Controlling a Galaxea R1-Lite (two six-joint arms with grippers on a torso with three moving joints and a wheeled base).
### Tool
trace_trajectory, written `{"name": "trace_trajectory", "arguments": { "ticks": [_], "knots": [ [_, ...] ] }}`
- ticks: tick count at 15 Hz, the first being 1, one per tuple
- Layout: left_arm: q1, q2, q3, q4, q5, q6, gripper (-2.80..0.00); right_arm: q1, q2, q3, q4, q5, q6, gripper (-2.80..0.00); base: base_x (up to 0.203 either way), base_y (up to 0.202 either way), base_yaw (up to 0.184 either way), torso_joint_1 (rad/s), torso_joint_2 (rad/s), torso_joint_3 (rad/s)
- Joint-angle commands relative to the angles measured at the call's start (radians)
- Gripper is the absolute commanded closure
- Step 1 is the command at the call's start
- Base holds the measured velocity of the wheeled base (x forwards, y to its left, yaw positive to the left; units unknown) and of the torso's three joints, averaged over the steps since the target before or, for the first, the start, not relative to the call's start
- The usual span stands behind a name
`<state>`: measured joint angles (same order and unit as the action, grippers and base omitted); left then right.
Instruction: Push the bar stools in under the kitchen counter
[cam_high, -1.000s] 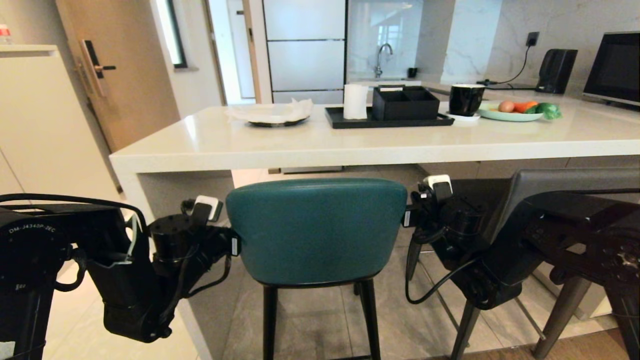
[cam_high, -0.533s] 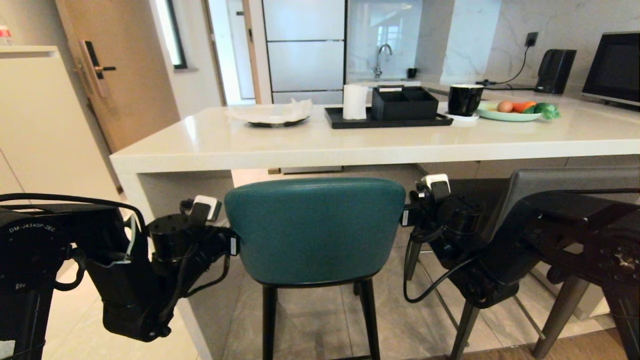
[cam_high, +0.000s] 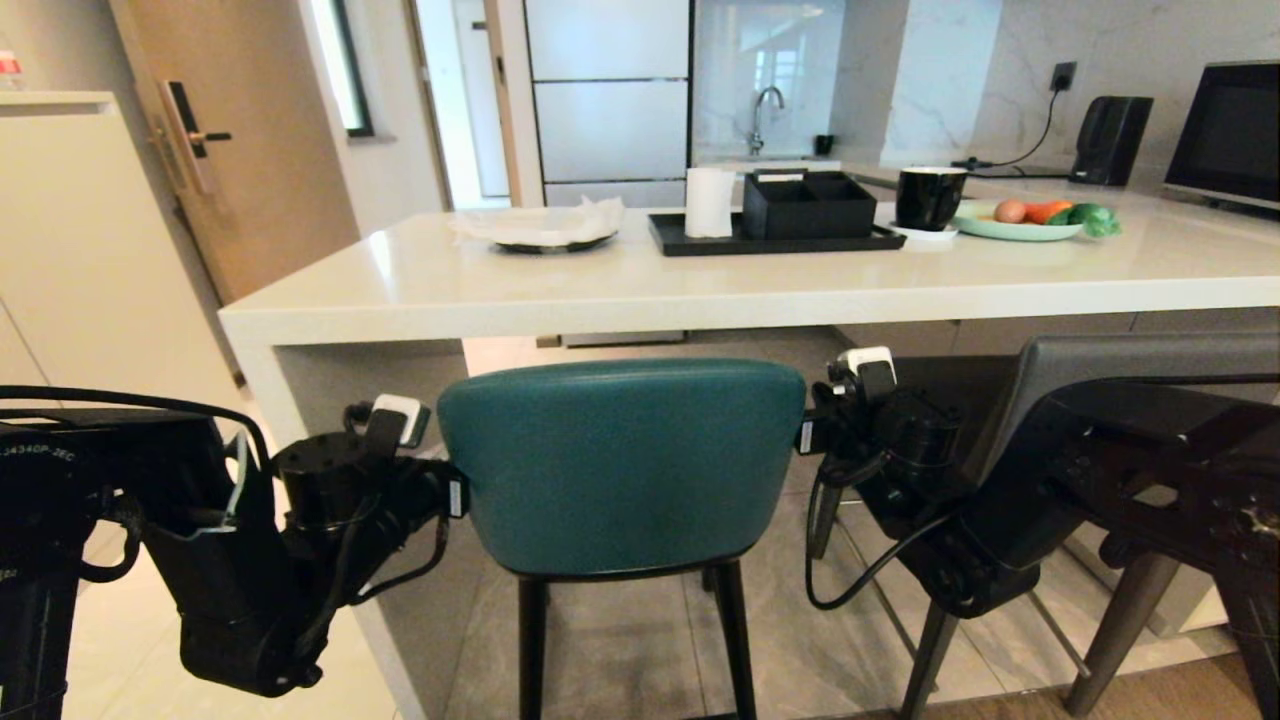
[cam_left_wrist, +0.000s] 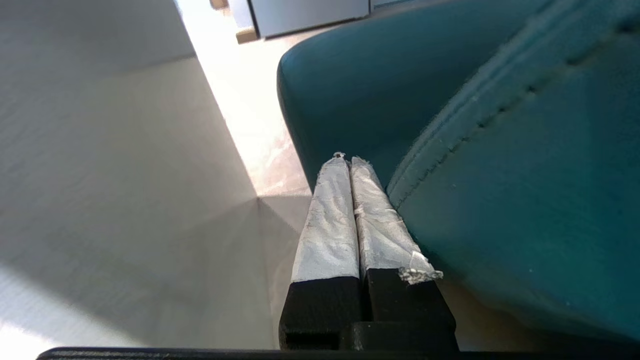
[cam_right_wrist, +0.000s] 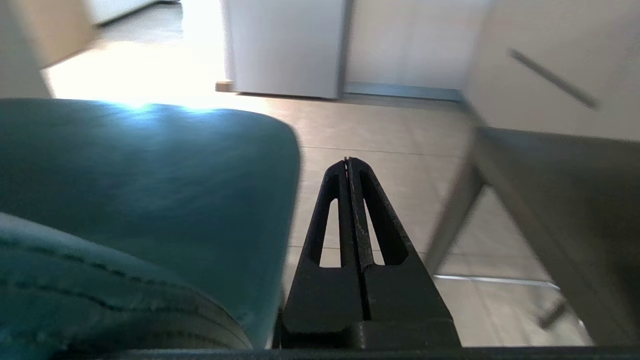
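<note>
The teal bar stool (cam_high: 620, 465) stands with its curved back toward me, its seat partly under the kitchen counter (cam_high: 700, 290). My two arms flank its back. The left gripper (cam_left_wrist: 345, 159) is shut, its white-taped fingers (cam_left_wrist: 327, 225) lying along the left side of the teal stool's back (cam_left_wrist: 500, 150). On the right side of that back (cam_right_wrist: 125, 175) is the shut right gripper (cam_right_wrist: 348, 161), close beside the leather. The grey bar stool (cam_high: 1130, 365) stands to the right, partly behind my right arm; in the right wrist view the grey stool (cam_right_wrist: 575, 200) lies past the gripper.
The counter's white side panel (cam_left_wrist: 100, 175) stands close on the left of my left gripper. On the counter sit a black tray (cam_high: 775, 240) with a paper roll and box, a black mug (cam_high: 930, 197), a plate of vegetables (cam_high: 1030, 222) and a covered plate (cam_high: 545, 228).
The teal stool's back has edged slightly left in the head view. Both arms have gone with it. Both grippers stay shut.
</note>
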<state>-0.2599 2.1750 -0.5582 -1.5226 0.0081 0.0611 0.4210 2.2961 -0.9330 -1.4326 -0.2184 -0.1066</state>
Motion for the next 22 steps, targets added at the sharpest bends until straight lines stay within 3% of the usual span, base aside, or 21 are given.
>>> {"name": "trace_trajectory", "arguments": {
  "ticks": [1, 3, 8, 13, 16, 17, 19, 22],
  "knots": [
    [0.071, -0.056, 0.040, -0.007, 0.008, -0.003, 0.00, -0.051, -0.053, 0.019, -0.014, -0.009, 0.003, 0.00, 0.000, 0.000, 0.000, 0.000, 0.00, 0.000],
    [0.134, -0.099, 0.073, -0.007, 0.003, -0.012, 0.00, -0.089, -0.076, 0.044, -0.014, -0.007, 0.013, 0.00, 0.000, 0.000, 0.000, 0.000, 0.00, 0.000],
    [0.145, -0.169, 0.157, -0.007, -0.003, -0.025, 0.00, -0.095, -0.160, 0.151, -0.020, -0.009, 0.033, 0.00, 0.000, 0.000, 0.000, 0.000, 0.00, 0.000],
    [0.152, -0.473, 0.356, -0.007, -0.077, -0.106, 0.00, -0.090, -0.440, 0.412, -0.014, -0.010, 0.055, 0.00, 0.000, 0.000, 0.000, 0.000, 0.00, 0.000],
    [0.151, -0.694, 0.448, 0.001, -0.087, -0.117, 0.00, -0.086, -0.690, 0.504, 0.088, -0.026, 0.055, 0.00, 0.000, 0.000, 0.000, 0.000, 0.00, 0.000],
    [0.150, -0.771, 0.462, 0.038, -0.088, -0.118, 0.00, -0.085, -0.784, 0.518, 0.156, -0.034, 0.056, 0.00, 0.000, 0.000, 0.000, 0.000, 0.00, 0.000],
    [0.148, -0.948, 0.461, 0.226, -0.090, -0.121, 0.00, -0.084, -0.985, 0.532, 0.352, -0.050, 0.056, 0.00, 0.000, 0.000, 0.000, 0.000, 0.00, 0.000],
    [0.145, -1.247, 0.357, 0.695, -0.095, -0.126, 0.00, -0.096, -1.268, 0.512, 0.710, -0.089, 0.055, 0.00, 0.000, 0.000, 0.000, 0.000, 0.00, 0.000]
  ]
}}
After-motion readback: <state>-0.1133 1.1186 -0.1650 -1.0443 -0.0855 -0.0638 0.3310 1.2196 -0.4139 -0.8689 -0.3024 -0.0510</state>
